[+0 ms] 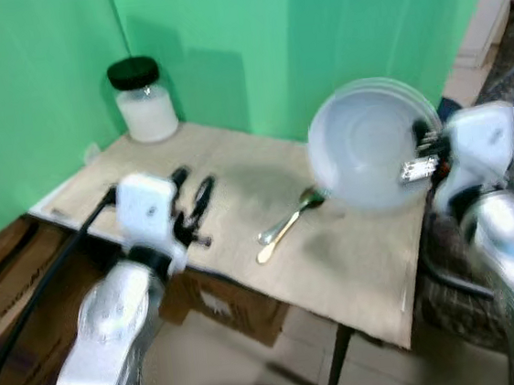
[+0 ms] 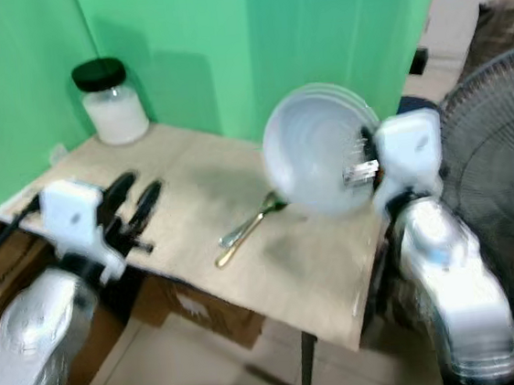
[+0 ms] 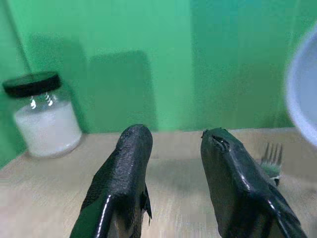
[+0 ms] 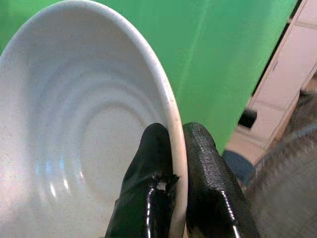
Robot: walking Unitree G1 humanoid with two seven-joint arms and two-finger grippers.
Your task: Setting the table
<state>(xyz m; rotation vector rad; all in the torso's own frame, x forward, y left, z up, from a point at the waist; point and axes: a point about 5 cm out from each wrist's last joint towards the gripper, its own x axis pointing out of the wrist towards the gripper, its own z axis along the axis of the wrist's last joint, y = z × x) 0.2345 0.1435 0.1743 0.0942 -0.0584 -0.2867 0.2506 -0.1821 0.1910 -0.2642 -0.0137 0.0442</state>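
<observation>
My right gripper (image 4: 171, 148) is shut on the rim of a white bowl (image 1: 372, 148), holding it tilted on edge above the right side of the small table (image 1: 244, 240). A metal fork (image 1: 284, 228) lies on the beige tabletop just left of the bowl, tines toward the green wall. My left gripper (image 1: 191, 192) hovers over the table's left part, its two black fingers (image 3: 124, 173) open with nothing between them. In the left wrist view the fork's tines (image 3: 271, 156) and the bowl's edge (image 3: 299, 94) appear off to one side.
A glass jar (image 1: 144, 101) with a black lid and white contents stands at the table's back left corner against the green wall. Cardboard boxes (image 1: 223, 306) sit under the table. A fan (image 2: 505, 185) stands close on the right.
</observation>
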